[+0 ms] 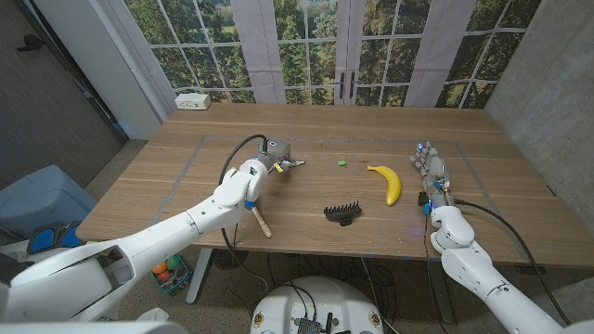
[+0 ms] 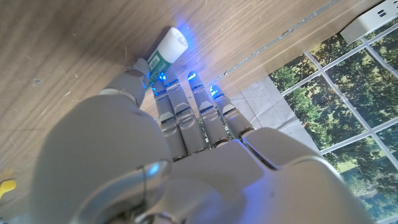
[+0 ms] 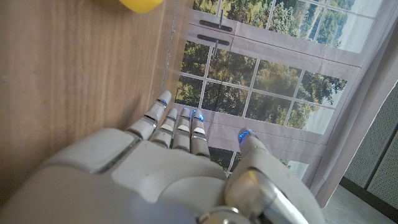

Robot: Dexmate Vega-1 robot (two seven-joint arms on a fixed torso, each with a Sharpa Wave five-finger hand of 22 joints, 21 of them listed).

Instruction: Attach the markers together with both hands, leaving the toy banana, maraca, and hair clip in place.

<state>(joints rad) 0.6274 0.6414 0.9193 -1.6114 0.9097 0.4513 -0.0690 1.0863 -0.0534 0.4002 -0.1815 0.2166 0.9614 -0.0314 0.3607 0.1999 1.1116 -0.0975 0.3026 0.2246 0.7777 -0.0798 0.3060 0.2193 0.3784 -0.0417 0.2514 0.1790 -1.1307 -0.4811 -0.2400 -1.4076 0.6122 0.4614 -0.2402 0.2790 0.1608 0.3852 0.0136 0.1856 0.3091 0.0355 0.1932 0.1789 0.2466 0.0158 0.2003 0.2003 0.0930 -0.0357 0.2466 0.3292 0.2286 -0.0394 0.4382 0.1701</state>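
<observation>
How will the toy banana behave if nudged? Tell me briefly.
The toy banana looks smooth and glossy, so probably light plastic and a little slippery. It lies on its side on the table, so a nudge would likely slide or spin it, not roll it.

— Where do we see the black hair clip?
— Mid wooden tabletop, left of the yellow toy banana. Farther left, the wooden-handled maraca lies beneath our left arm.
</observation>
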